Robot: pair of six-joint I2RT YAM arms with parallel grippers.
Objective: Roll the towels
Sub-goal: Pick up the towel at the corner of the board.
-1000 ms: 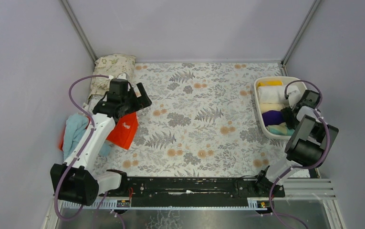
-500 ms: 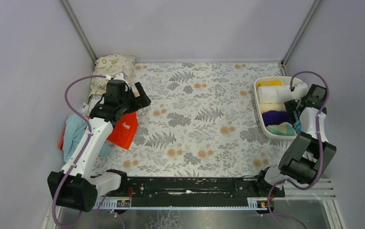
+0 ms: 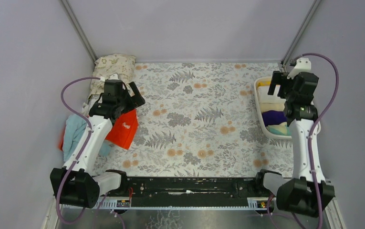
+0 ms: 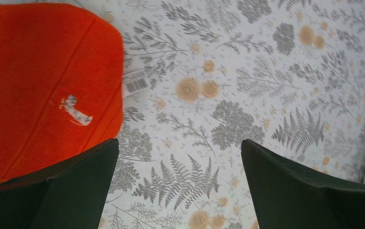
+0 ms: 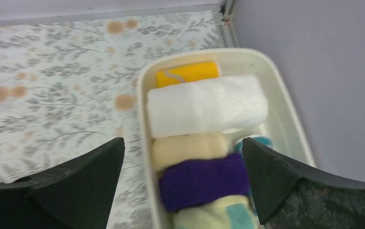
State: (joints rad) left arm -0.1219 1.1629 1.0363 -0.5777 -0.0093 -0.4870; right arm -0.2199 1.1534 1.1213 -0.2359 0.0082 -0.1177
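An orange-red towel [image 3: 123, 131] lies flat at the left of the mat, beside a crumpled light blue towel [image 3: 75, 132]. My left gripper [image 3: 137, 94] hovers open just right of the orange-red towel [image 4: 42, 86], with only mat between its fingers [image 4: 179, 148]. Rolled towels fill the white bin [image 3: 258, 102]: yellow [image 5: 187, 74], white [image 5: 206, 105], cream [image 5: 190, 149], purple [image 5: 204, 179] and a cream-and-teal one [image 5: 218, 217]. My right gripper [image 3: 276, 85] hangs open above the bin's left rim [image 5: 144, 124], holding nothing [image 5: 181, 143].
A grey-and-orange floral mat [image 3: 199, 119] covers the table. A beige leaf-printed cushion [image 3: 114, 66] sits at the back left corner. Grey walls close in on three sides. The black base rail [image 3: 185, 186] runs along the near edge.
My right arm has risen and swung from the bin's right side to above its far end. My left gripper has shifted slightly left. Both stay open.
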